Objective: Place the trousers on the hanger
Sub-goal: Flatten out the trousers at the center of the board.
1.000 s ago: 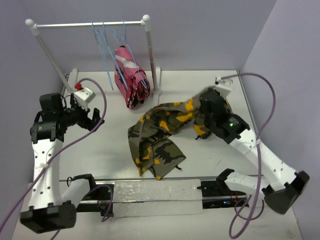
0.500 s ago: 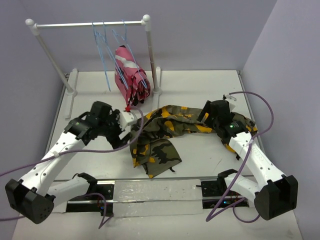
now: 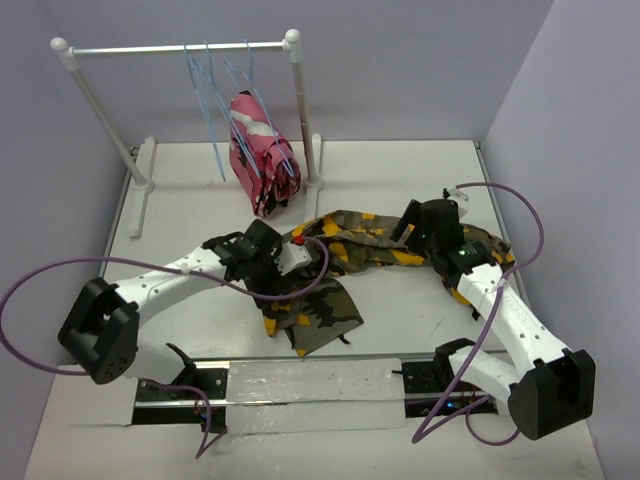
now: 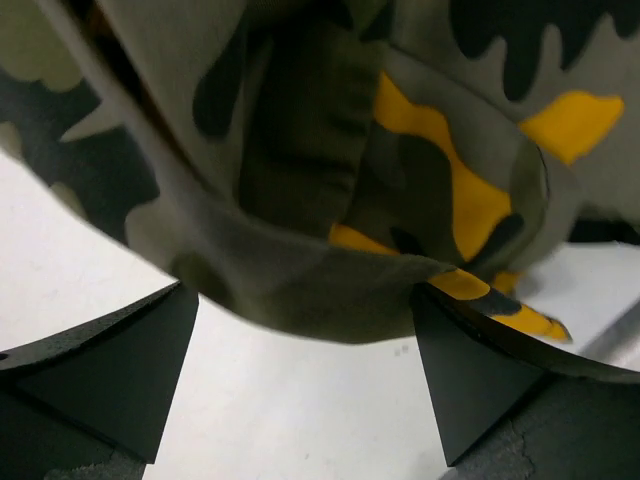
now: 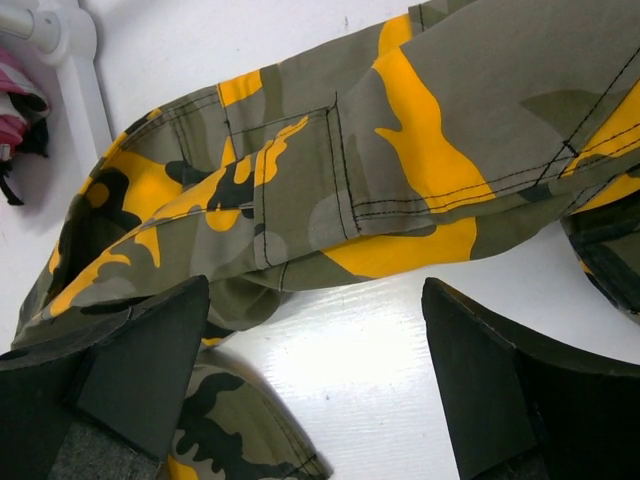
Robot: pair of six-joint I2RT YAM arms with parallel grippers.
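The olive camouflage trousers (image 3: pixel 350 245) lie crumpled across the middle of the table, one leg folded towards the front. My left gripper (image 3: pixel 278 270) is at their left end and stands open. In the left wrist view a fold of the trousers (image 4: pixel 300 200) hangs just beyond the tips of the left gripper (image 4: pixel 305 330). My right gripper (image 3: pixel 412 232) is open at the right part of the cloth. In the right wrist view the right gripper (image 5: pixel 315 320) is over bare table with the trousers (image 5: pixel 400 150) just ahead. Light-blue hangers (image 3: pixel 208 95) hang on the rail at the back.
The white rail stand (image 3: pixel 170 47) spans the back left, its right post foot (image 5: pixel 60 40) close to the trousers. A pink camouflage garment (image 3: pixel 262 150) hangs from it on a hanger. Purple walls close the back and right. Cables loop round both arms.
The right gripper has opened and let the trousers drop on the table. The left arm has swung from the left side across to the trousers' left end.
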